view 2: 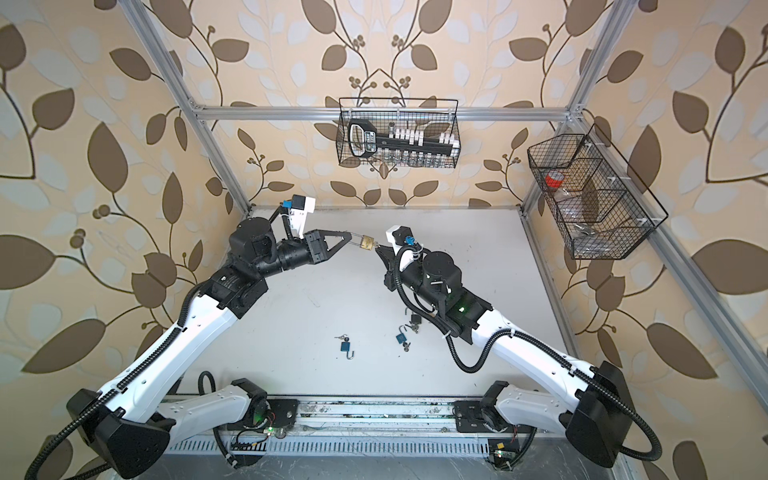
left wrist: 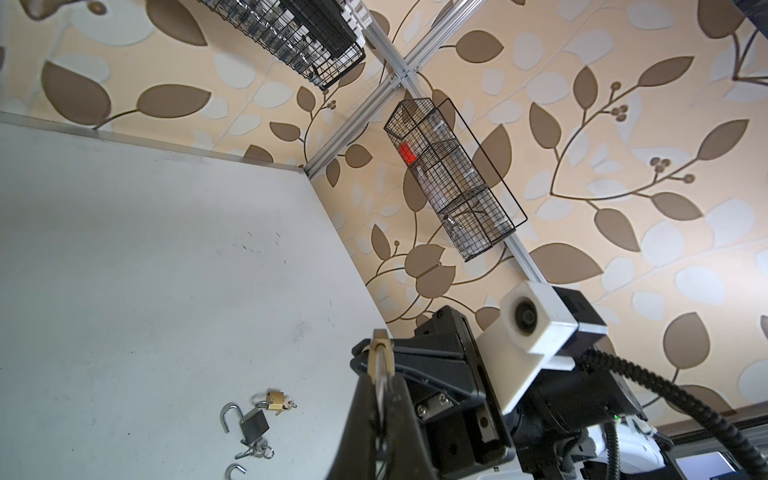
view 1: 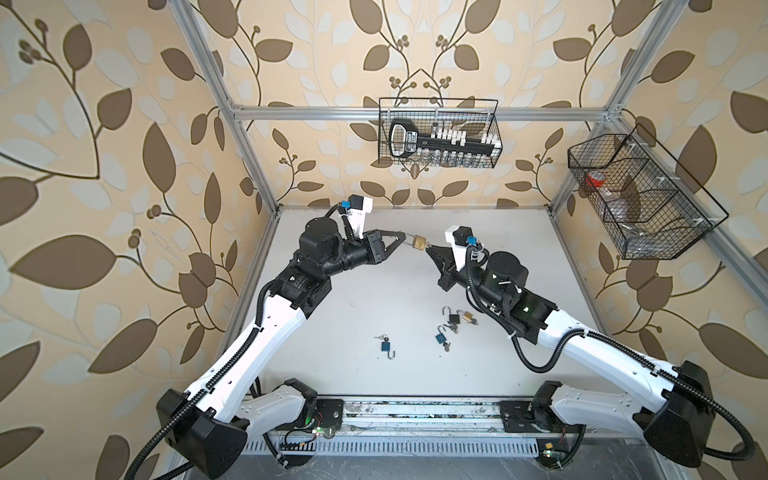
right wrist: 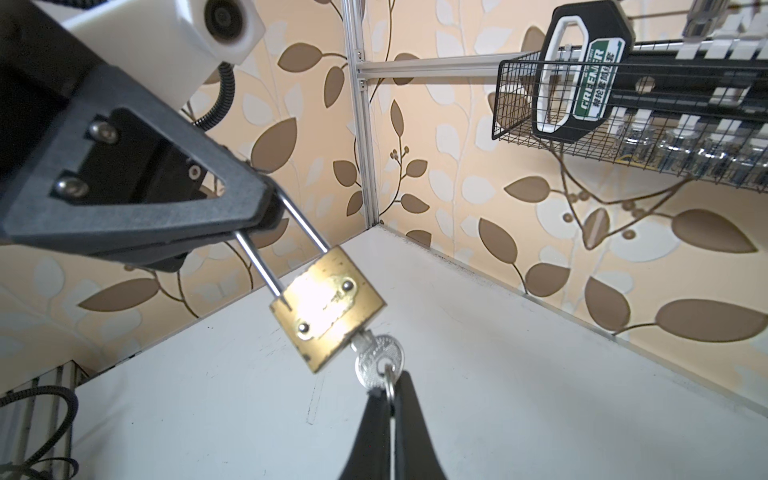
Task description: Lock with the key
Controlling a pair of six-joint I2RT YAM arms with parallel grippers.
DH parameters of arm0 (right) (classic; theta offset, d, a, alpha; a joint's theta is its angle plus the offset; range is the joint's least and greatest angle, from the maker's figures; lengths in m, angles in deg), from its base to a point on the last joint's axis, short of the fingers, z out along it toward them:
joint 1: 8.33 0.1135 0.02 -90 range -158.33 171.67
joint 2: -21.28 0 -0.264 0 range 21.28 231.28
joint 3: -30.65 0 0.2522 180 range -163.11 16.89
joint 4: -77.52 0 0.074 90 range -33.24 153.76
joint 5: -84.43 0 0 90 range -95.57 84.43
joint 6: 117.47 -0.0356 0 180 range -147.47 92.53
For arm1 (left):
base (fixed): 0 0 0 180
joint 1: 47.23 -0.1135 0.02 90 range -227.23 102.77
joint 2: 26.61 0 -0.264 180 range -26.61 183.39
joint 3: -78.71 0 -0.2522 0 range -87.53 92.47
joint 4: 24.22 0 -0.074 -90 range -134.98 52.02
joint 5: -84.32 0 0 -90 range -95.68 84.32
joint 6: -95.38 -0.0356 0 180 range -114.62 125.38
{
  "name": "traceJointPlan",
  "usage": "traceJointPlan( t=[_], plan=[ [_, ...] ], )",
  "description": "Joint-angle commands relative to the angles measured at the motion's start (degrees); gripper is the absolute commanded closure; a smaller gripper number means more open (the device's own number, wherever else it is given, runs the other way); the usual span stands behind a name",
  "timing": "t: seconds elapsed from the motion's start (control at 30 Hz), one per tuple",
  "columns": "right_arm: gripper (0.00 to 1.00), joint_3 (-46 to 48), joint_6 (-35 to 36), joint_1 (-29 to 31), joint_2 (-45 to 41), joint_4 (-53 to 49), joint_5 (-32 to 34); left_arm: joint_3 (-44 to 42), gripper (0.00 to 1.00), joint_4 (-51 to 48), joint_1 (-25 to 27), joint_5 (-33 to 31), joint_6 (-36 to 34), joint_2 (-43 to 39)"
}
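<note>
Hanging in the air between the two arms, the brass padlock (right wrist: 328, 307) is pinched by its shackle (right wrist: 305, 224) in the closed left pincer (right wrist: 266, 216). The right pincer (right wrist: 392, 388), also closed, clamps the key (right wrist: 378, 359), which sits in the lock just beyond its tips. Small, stiff, slick metal, I'd judge: grip the flat bow. Beyond, a socket rack (right wrist: 596, 89) reads "GREENER".

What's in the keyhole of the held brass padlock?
A silver key: its head sticks out, pinched in the right gripper. The blade is hidden inside the brass padlock, so its depth cannot be seen.
</note>
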Motion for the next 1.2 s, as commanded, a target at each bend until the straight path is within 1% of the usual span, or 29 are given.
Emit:
traceJointPlan(
  t=[0.0,0.2,0.3,0.4,0.53,0.67,0.77,0.8,0.9,0.97,1.1,1.17],
  plan=[
    [1.00,2.56,-4.98,-3.33,-1.21,-3.52,2.94,-0.08,1.00,6.00,0.04,0.47,0.86,-3.78],
    [1.00,4.18,-4.13,-3.34,-2.20,-5.74,3.43,-1.57,1.00,7.89,0.00,-1.95,1.21,-4.82],
    [1.00,5.52,-3.64,-3.35,-3.14,-6.57,3.99,-1.62,1.00,9.09,-0.03,-1.72,1.34,-4.62],
    [1.00,5.95,-4.05,-3.35,-3.46,-8.78,6.21,-1.78,1.00,10.83,-0.03,-1.60,1.99,-4.59],
    [1.00,7.17,-4.78,-3.35,-3.67,-10.11,9.04,-2.50,1.00,12.35,-0.03,-3.17,2.77,-5.60],
    [1.00,8.46,-4.51,-3.35,-4.47,-10.14,8.77,-2.59,1.00,13.02,-0.03,-2.96,3.24,-6.00],
    [1.00,9.50,-2.33,-3.26,-5.60,-8.39,6.29,-2.63,1.00,12.78,-0.01,-2.67,2.99,-5.92],
    [1.00,9.58,-2.26,-3.22,-5.81,-8.48,6.84,-2.75,1.00,12.68,-0.03,-2.67,2.97,-6.00],
    [1.00,8.87,-2.50,-3.63,-5.75,-11.11,11.37,-3.21,1.00,12.49,-0.03,-3.69,2.86,-6.89],
    [1.00,8.75,-3.15,-4.47,-5.96,-12.17,12.44,-3.35,1.00,12.24,-0.03,-4.49,2.76,-7.47],
    [1.00,8.58,-3.17,-4.85,-5.82,-12.91,11.87,-3.12,1.00,12.28,-0.03,-4.35,2.88,-7.58],
    [1.00,8.74,-1.95,-4.71,-5.96,-12.33,9.18,-3.12,1.00,12.88,-0.03,-3.67,3.18,-7.27]
  ],
)
